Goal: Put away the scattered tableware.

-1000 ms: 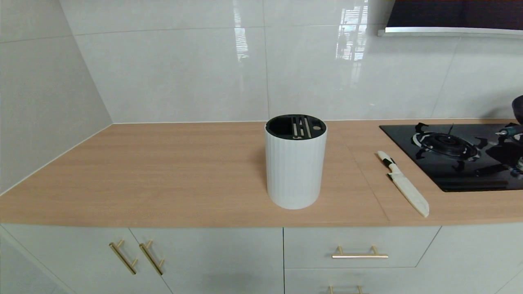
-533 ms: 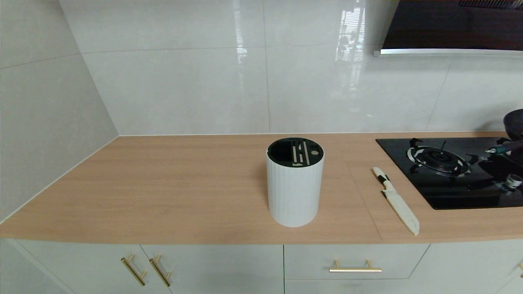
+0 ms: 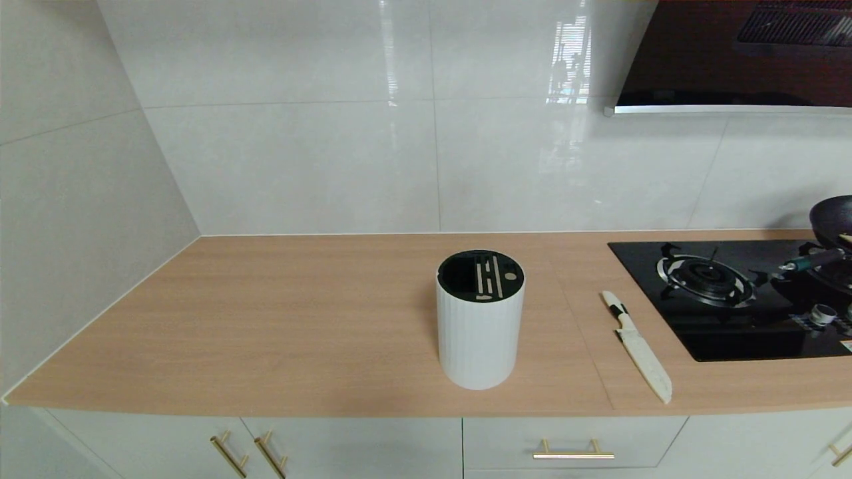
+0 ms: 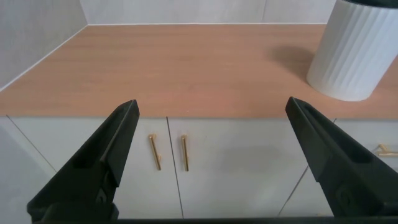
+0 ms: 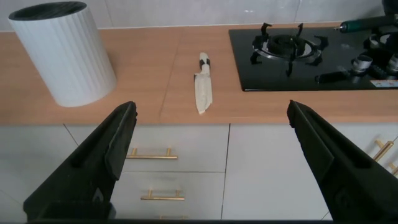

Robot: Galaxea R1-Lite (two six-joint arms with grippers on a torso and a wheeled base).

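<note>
Head view: the knife (image 3: 636, 346) is seen lying flat on the counter (image 3: 299, 319), its pale blade pointed towards the front edge and its white, black-banded handle towards the tiled wall (image 3: 299, 166). It is placed between the holder (image 3: 479, 332) and the hob (image 3: 732, 313), nearer the hob and apart from both. The holder, a white ribbed cylinder with a black slotted top, is stood upright near the middle of the counter; what the pale strips in its slots are cannot be made out. In the right wrist view the knife (image 5: 203, 84) and the holder (image 5: 65, 56) are framed beyond the right hand (image 5: 210, 108), which is held low before the counter's front edge, level with the cabinet fronts, its two dark fingers (image 5: 336, 162) spread wide with nothing between them. The left hand (image 4: 211, 107) is posed likewise in front of the cabinet doors (image 4: 168, 162), its fingers (image 4: 106, 162) also set wide apart and unladen, with the holder (image 4: 357, 53) seen beyond it, cut off at the frame's edge. A small label (image 3: 845, 346) is stuck at the hob's near edge, but its print is too small to be read. A dark pan (image 3: 832, 223) is cut off by the right edge of the head view, and the hood (image 3: 732, 53) above the hob is only partly shown.
</note>
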